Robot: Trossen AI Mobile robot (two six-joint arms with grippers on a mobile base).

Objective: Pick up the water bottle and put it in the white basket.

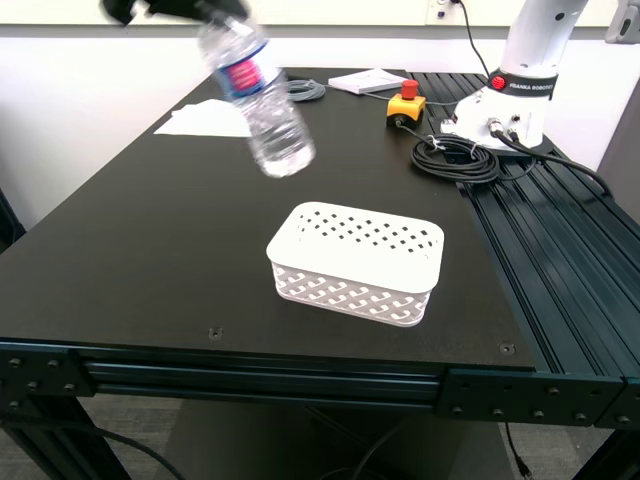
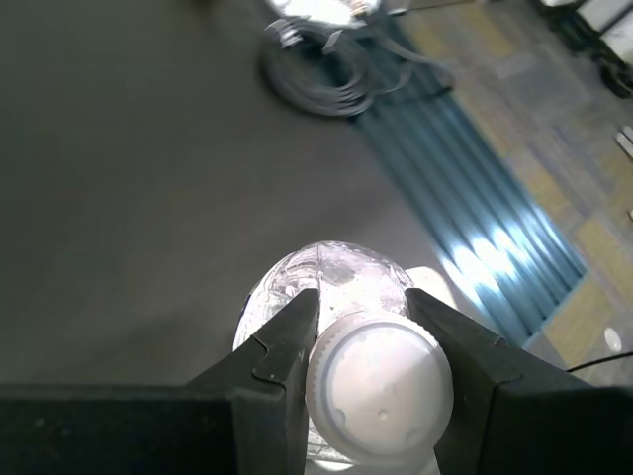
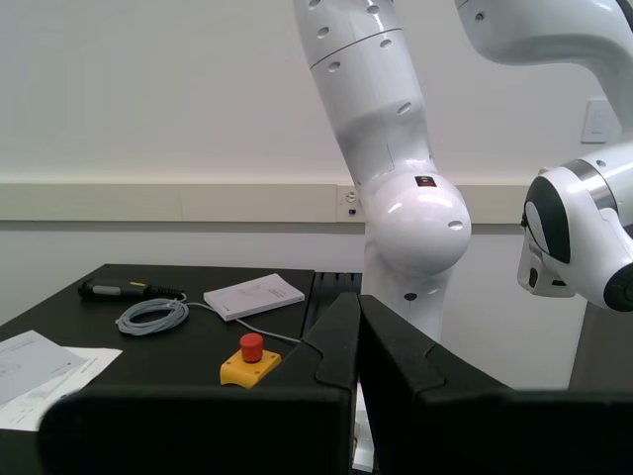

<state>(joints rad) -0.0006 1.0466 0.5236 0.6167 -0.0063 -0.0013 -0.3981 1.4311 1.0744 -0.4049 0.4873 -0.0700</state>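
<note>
The water bottle [image 1: 258, 100] hangs tilted in the air over the black table's far part, toward the exterior view's left, cap end up. My first gripper [image 1: 215, 12] holds it from above. In the first wrist view the black fingers [image 2: 282, 346] press on either side of the white cap and neck, and the clear bottle body [image 2: 336, 282] shows beyond them. The white basket [image 1: 357, 262] stands on the table nearer the front edge, below the bottle and toward the exterior view's right, with nothing in it. My second gripper [image 3: 358, 341] is shut on nothing, away from both.
A yellow box with a red button [image 1: 405, 105], a coiled black cable [image 1: 455, 157], a grey cable [image 1: 305, 90], a booklet [image 1: 367, 81] and loose papers [image 1: 205, 122] lie at the table's far end. A white robot arm's base [image 1: 520, 90] stands at the exterior view's far right, beside ribbed rails [image 1: 560, 260].
</note>
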